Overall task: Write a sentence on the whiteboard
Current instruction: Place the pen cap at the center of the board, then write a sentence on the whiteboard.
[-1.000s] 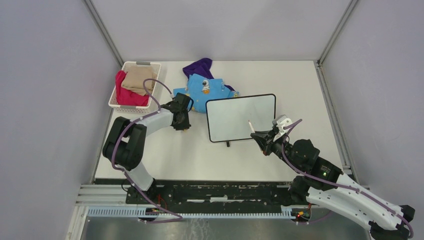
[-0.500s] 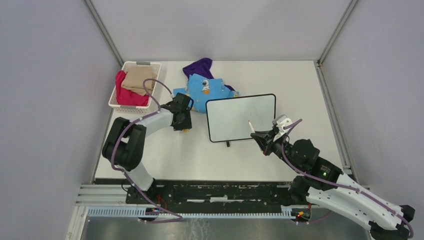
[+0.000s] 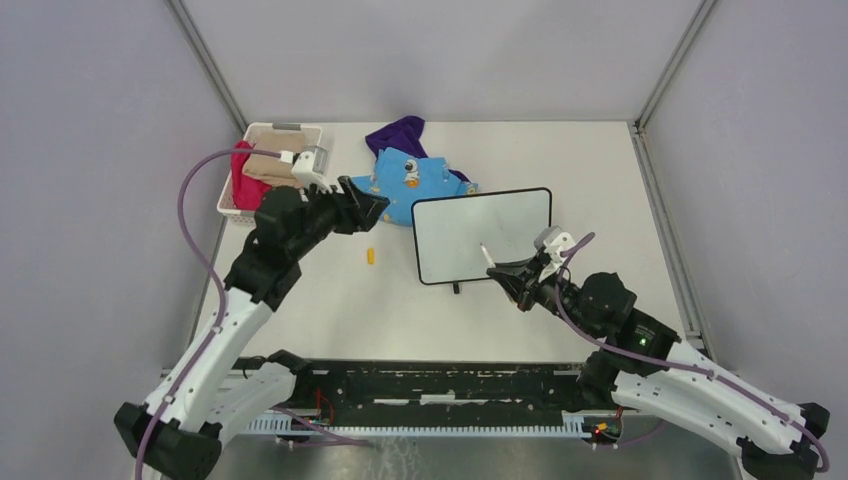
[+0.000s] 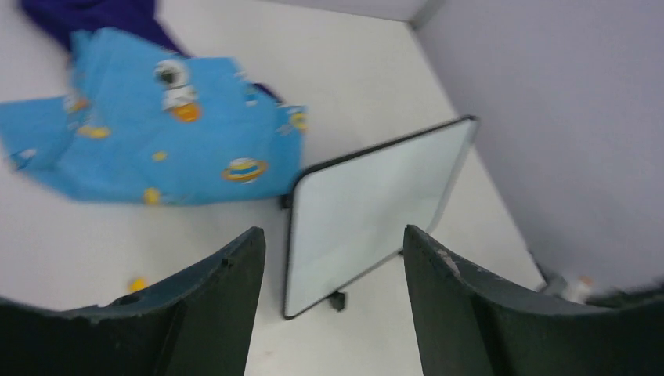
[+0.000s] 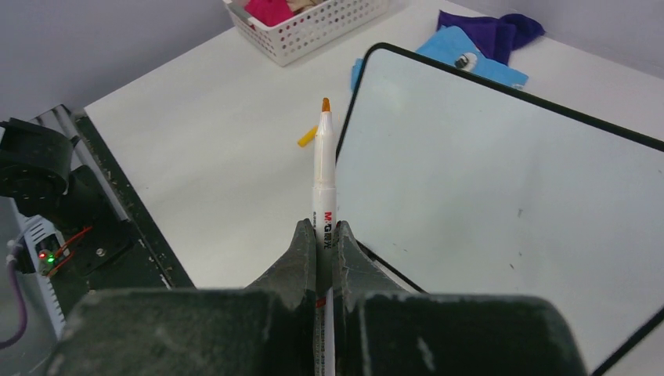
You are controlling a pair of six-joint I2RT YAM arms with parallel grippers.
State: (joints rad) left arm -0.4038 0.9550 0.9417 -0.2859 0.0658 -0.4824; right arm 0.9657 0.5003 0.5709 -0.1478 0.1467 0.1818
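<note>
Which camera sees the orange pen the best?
The right wrist view. There the pen is close and sharp, orange tip up, pinched in the right pincer near the whiteboard edge. The top view shows it as a tiny white stick. The left wrist view shows no clear pen.

Glossy whiteboard (image 3: 500,220), matt table (image 3: 600,200), plastic basket (image 5: 313,35) & pen (image 5: 323,180), cloth shirt (image 3: 410,175).

The rear barrel of the marker (image 5: 323,172) vanishes between the pinched fingers of the right gripper (image 5: 321,235). Ahead-right, the whiteboard (image 5: 485,180) runs off frame. Beyond the left gripper (image 4: 333,235) all is blurred, the purple cloth (image 4: 94,16) cropped.
</note>
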